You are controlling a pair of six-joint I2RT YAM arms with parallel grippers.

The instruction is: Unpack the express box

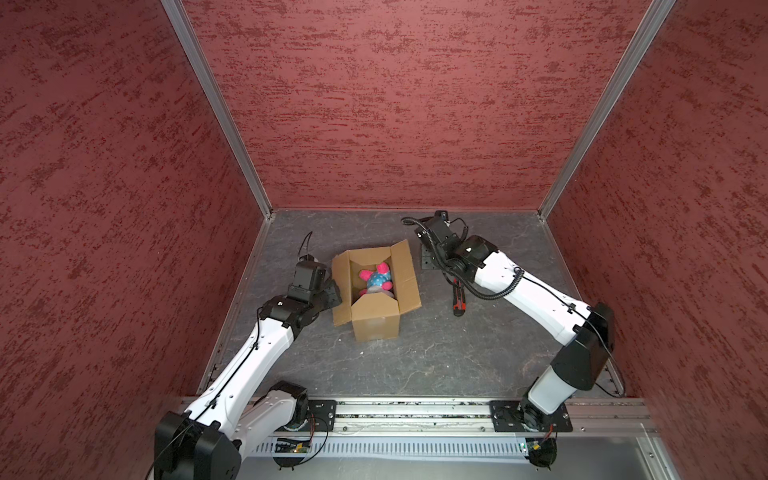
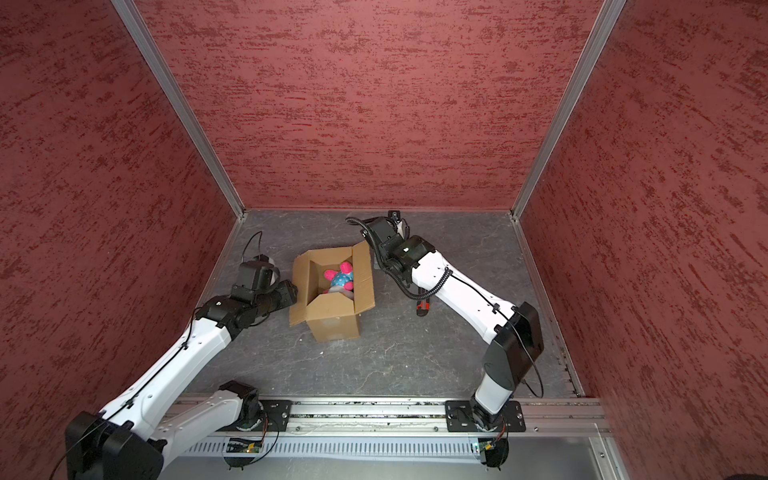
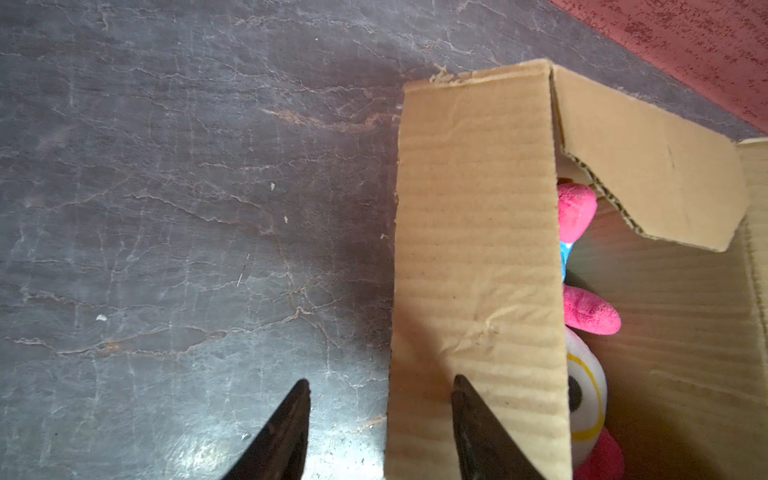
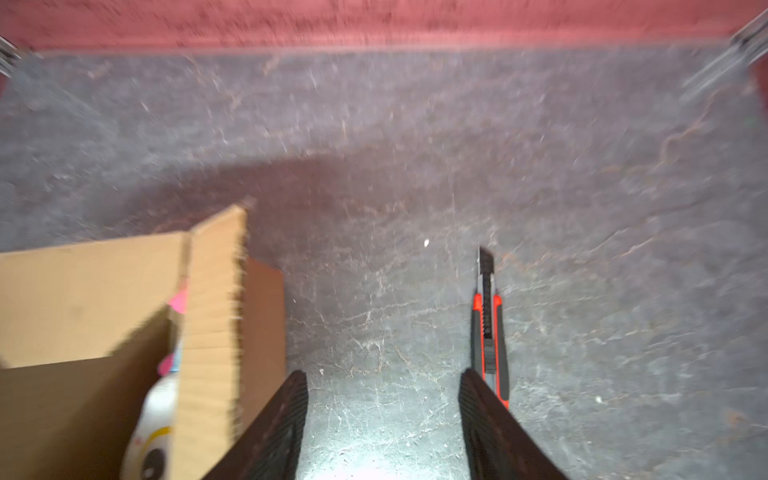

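Box (image 1: 376, 320), flaps open, mid-table (image 1: 415, 365); toy (image 1: 376, 280) inside.
Left gripper (image 3: 381, 380) jaws open, empty, at the flap (image 3: 478, 249) edge; close there and you may drag the box; right gripper (image 4: 383, 373) jaws open, empty; knife (image 4: 488, 328) on the table, well below.

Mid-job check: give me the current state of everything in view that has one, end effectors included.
express box: upright on the table, top flaps open.
plush toy: lying inside the express box.
utility knife: flat on the table, right of the box, not held; blade appears extended.
left end effector: open, straddling the edge of the left flap.
right end effector: open, empty, between box and knife.
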